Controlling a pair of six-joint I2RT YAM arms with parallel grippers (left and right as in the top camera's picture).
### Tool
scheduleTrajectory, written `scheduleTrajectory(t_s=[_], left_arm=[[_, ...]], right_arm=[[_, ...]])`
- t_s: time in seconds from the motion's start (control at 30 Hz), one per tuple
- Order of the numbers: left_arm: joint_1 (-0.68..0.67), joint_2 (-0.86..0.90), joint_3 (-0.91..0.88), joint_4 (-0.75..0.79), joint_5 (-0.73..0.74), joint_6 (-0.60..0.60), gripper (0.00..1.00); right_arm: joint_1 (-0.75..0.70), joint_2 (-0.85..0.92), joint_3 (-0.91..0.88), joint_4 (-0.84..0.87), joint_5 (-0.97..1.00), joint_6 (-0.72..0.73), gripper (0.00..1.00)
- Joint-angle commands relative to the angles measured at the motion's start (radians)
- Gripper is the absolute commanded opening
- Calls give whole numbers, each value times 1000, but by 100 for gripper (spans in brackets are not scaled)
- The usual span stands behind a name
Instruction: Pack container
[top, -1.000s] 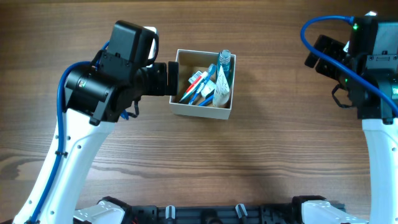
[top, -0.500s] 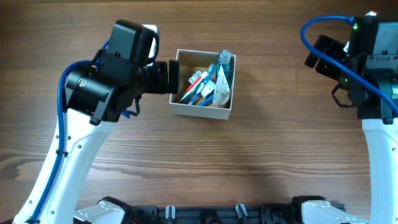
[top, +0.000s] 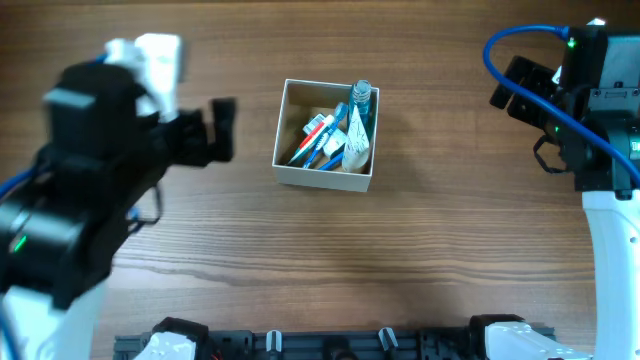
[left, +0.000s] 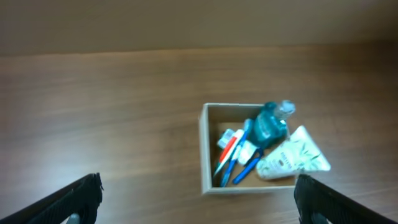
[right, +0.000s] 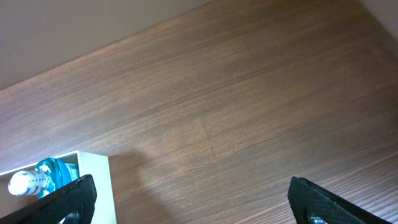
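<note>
While left hand (top: 222, 128) gapes, container (top: 322, 178) lies well apart.

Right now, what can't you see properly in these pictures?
- Left gripper, overhead: smeared by motion blur.
- Writing on the white tube, left wrist: blurred and too small.
- Right gripper, right wrist: fingers cut off by the bottom edge.
- Container floor, overhead: partly covered by toiletries.
</note>
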Motion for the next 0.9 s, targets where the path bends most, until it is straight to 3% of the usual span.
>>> scheduleTrajectory(t_s=[0.0, 0.27, 0.63, 0.87], left_arm=[[110, -95, -23, -19, 61, 30, 100], [210, -297, -285, 91, 64, 30, 100], [225, -618, -917, 471, 151, 25, 100], [245, -794, -1162, 543, 192, 22, 100]], right_arm=[[0, -6, 18, 3, -1, 2, 100], [0, -6, 18, 3, -1, 2, 100], [0, -6, 18, 3, -1, 2, 100], [0, -6, 18, 3, -1, 2, 100]])
